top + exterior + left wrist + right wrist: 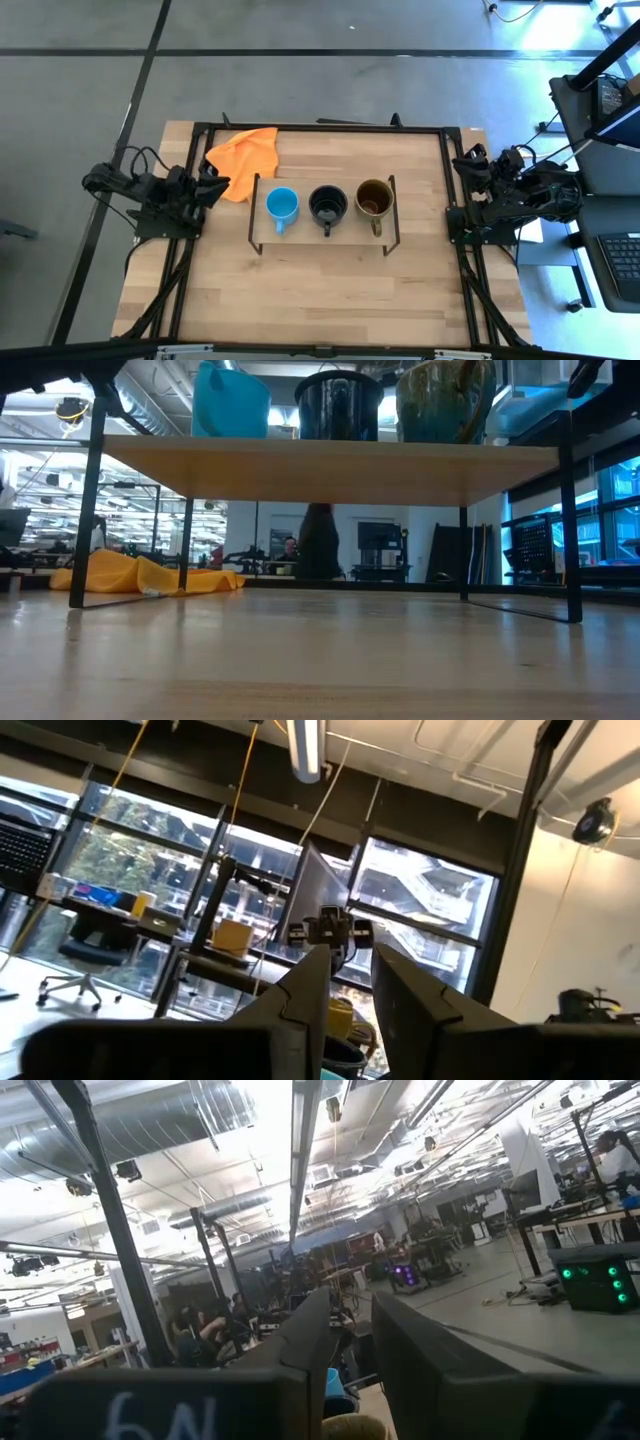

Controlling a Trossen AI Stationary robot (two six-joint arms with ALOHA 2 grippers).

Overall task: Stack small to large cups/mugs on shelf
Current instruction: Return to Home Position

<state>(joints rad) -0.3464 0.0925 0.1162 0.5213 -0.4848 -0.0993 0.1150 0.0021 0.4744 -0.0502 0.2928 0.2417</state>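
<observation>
Three handled mugs stand upright in a row on the low light-wood shelf (pixel 320 240): the light-blue one (pixel 282 206) at the left, the black one (pixel 328 205) in the middle, the olive-brown one (pixel 374 199) at the right. The low view shows their bases on the shelf board (pixel 330 470): blue (pixel 230 405), black (pixel 338 405), olive-brown (pixel 440 400). My left gripper (pixel 222 183) is held up in the air at the table's left edge and my right gripper (pixel 462 165) at the right edge, both away from the shelf. Each is empty, its fingers drawn together to a narrow slit (pixel 350 955) (pixel 350 1300).
An orange cloth (pixel 245 155) lies crumpled on the table at the far left, behind the shelf's left end; it also shows in the low view (pixel 140 573). The shelf stands on thin black wire legs (pixel 95 510). Bare wooden tabletop (pixel 320 300) lies in front of it.
</observation>
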